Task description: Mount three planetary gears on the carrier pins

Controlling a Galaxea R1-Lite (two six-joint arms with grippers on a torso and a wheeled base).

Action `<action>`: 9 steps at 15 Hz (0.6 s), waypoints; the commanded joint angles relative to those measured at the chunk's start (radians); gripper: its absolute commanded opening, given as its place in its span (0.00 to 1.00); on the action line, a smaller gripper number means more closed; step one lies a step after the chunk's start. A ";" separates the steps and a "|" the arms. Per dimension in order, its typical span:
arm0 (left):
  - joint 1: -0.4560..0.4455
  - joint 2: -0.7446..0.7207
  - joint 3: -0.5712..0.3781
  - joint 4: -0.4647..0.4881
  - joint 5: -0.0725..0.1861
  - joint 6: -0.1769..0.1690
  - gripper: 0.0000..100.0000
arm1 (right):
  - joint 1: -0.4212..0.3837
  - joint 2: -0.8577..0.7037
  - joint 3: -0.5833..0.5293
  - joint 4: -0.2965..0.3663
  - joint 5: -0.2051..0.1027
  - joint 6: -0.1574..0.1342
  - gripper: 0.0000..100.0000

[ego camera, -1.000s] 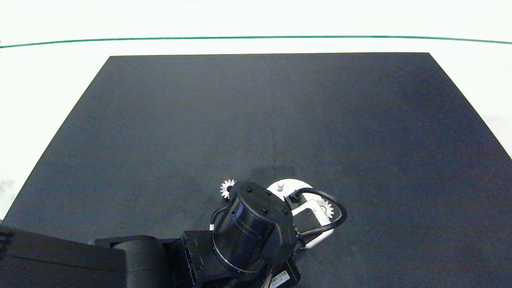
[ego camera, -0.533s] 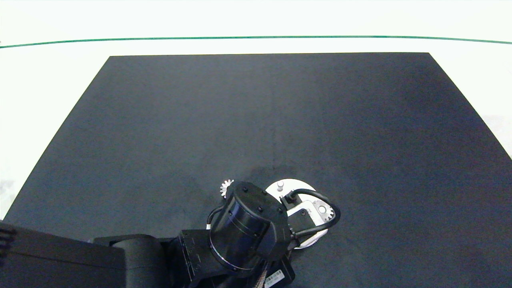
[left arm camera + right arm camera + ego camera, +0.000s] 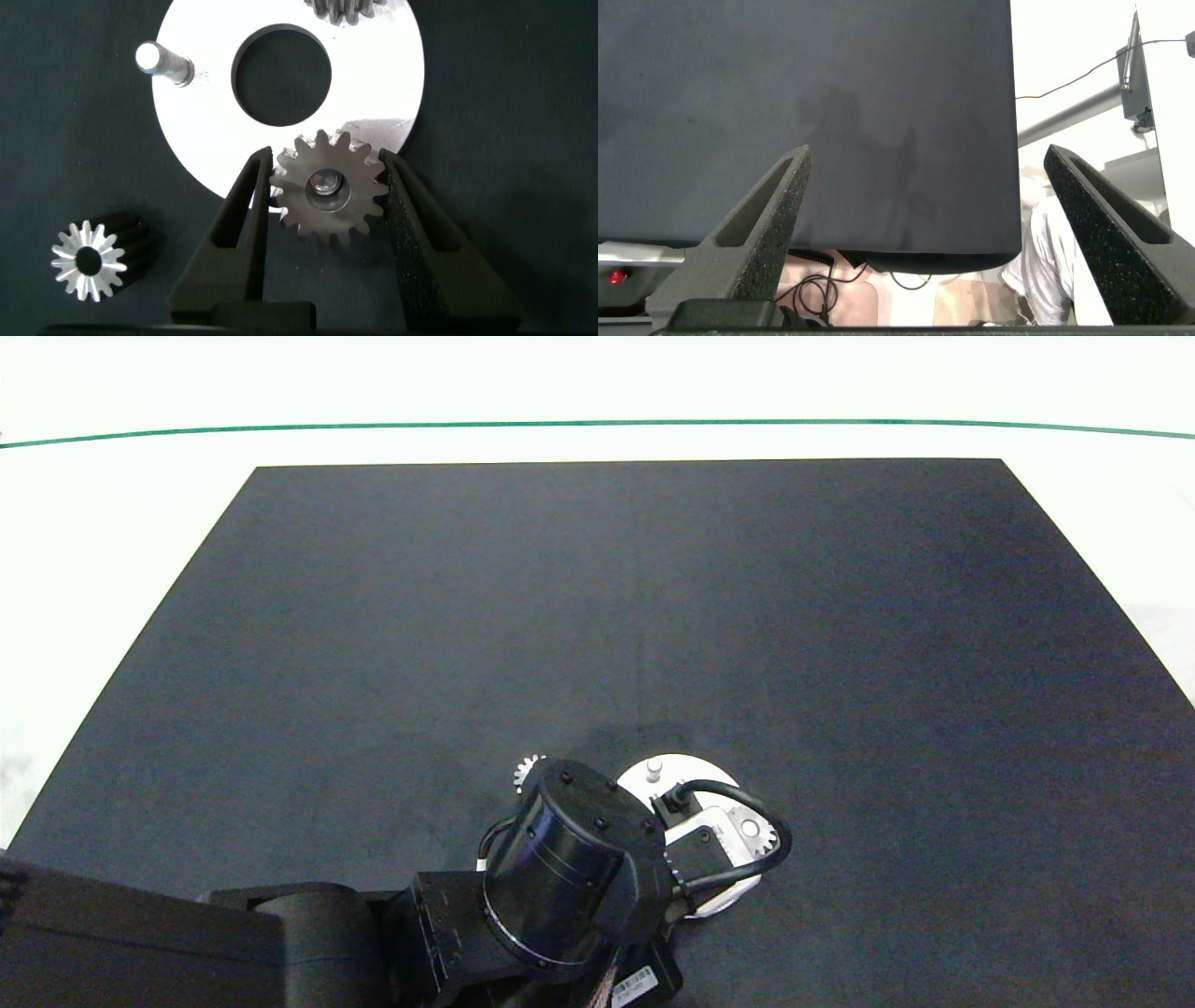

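The white carrier disc (image 3: pixel 378 70) lies on the dark mat, also seen in the head view (image 3: pixel 689 767) half under my left arm. One bare carrier pin (image 3: pixel 161 60) (image 3: pixel 653 767) stands on it. A planetary gear (image 3: pixel 329 187) sits over a second pin, whose top shows in its hole, and my left gripper (image 3: pixel 323 159) is shut on its teeth. Another gear (image 3: pixel 348 9) (image 3: pixel 758 832) sits at the disc's right rim. A third gear (image 3: pixel 92 262) (image 3: pixel 528 768) lies loose on the mat. My right gripper (image 3: pixel 926 154) is wide open, away from the parts.
The black mat (image 3: pixel 616 616) covers the white table, with a green line (image 3: pixel 597 425) beyond it. My left arm (image 3: pixel 569 859) hides the disc's near side. The right wrist view shows the mat's edge, cables and floor below.
My left arm has shifted slightly left and toward the near edge, covering more of the loose gear. The disc and the gear at its far rim stay in place.
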 commanded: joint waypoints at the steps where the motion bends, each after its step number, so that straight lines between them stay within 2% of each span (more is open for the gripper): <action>1: 0.000 -0.002 -0.005 -0.007 0.003 -0.006 1.00 | -0.002 0.002 0.001 0.004 -0.003 -0.002 1.00; 7: 0.002 -0.005 -0.008 -0.020 0.001 -0.006 1.00 | -0.002 -0.004 -0.001 0.007 -0.003 -0.002 1.00; 9: 0.020 -0.091 -0.022 0.019 0.001 0.003 1.00 | -0.002 -0.009 0.001 0.010 -0.003 -0.002 1.00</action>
